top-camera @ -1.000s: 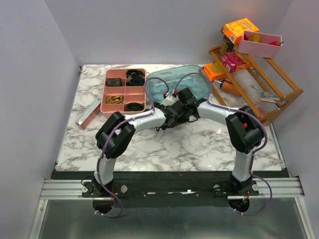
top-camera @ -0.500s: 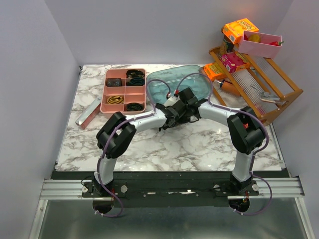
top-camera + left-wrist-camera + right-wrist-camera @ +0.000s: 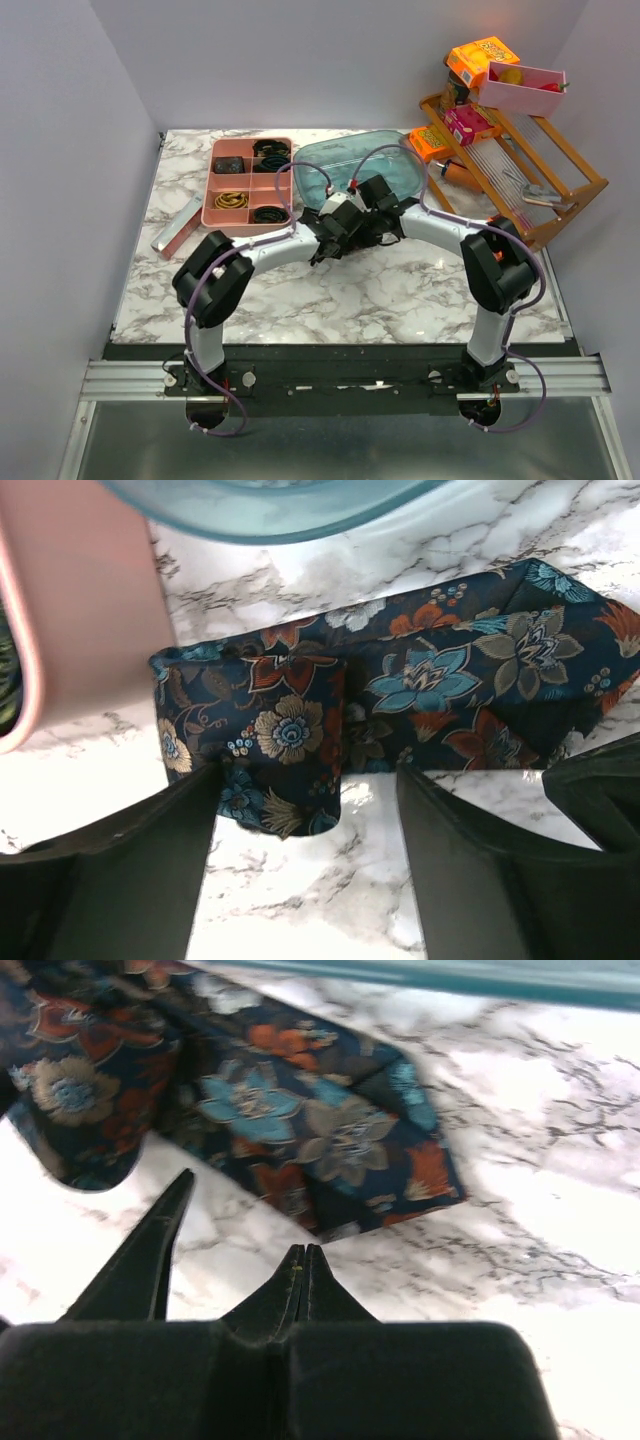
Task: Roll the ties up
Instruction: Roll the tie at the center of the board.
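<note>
Left arm (image 3: 272, 248) and right arm (image 3: 445, 226) meet just before the teal tray (image 3: 335, 168), near the pink organizer (image 3: 251, 181).

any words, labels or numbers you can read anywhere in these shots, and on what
No text can be read.
Orange box on the wooden rack: printing too small and blurred to read.
Magenta box and orange packet: likewise unreadable.
Tie: floral print only, no label showing.
</note>
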### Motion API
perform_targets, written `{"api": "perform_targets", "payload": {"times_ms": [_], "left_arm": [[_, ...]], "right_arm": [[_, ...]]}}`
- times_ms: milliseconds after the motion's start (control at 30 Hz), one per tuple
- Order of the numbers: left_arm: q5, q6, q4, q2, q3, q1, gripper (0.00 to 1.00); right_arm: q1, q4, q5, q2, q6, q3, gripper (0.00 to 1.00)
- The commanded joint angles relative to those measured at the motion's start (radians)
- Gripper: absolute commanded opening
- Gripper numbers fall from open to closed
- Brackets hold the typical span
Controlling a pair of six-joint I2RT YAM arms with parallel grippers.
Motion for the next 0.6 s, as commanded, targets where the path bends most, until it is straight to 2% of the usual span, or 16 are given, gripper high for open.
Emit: {"api": "perform_targets", "payload": {"times_ms": [0, 267, 567], "left_arm": [[0.141, -0.009, 0.145, -0.173, -0.054, 0.011, 0.84], [0.253, -0.028, 0.218, -0.327, -0.207, 0.111, 0.87], [0.521, -0.106, 0.376, -0.492, -0.437, 0.304, 0.87]], "right_arm": [[0.025, 0.038, -0.048, -0.035, -0.020, 0.032, 0.01], [0.039, 0.032, -0.092, -0.005, -0.031, 0.135, 0.01], [0.080, -0.048, -0.128, 0.124, -0.043, 0.356, 0.01]]}}
